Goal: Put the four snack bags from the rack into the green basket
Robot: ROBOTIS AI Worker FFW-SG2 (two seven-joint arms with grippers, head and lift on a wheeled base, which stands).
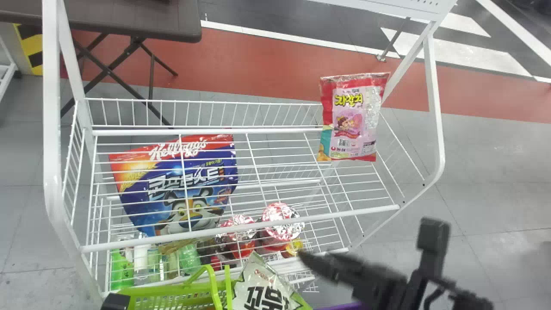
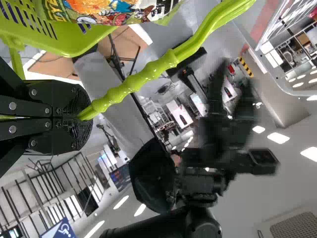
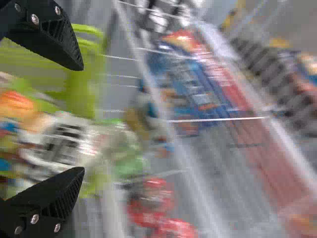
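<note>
Nearest the camera, low on the right: the right claw (image 3: 83, 118), fingers spread well apart, nothing between them. The left claw (image 2: 85, 116) pinches the handle (image 2: 119, 94) of the green basket (image 1: 172, 297), fingers pressed in on it, presumably to keep the basket steady against the rack (image 1: 241, 226) so each bag has a short trip over the rail.

The pink bag (image 1: 349, 116) stands nearly upright at the right end of the upper tier, top edge clear of the wires; that posture offers an easy pinch from above. It seems the next one due. A white bag (image 1: 264, 290) pokes up at the basket's side, with a bright printed bag (image 2: 119, 10) also at the rim (how many lie beneath, cannot tell).

A big blue bag (image 1: 181, 193) shows through the wires, foil-lidded cups (image 1: 282, 221) near it; probably neighbours, not targets. Risk, in my judgement: too hard a squeeze crumples the pink bag, or its lower corner snags the rail on the way out.
</note>
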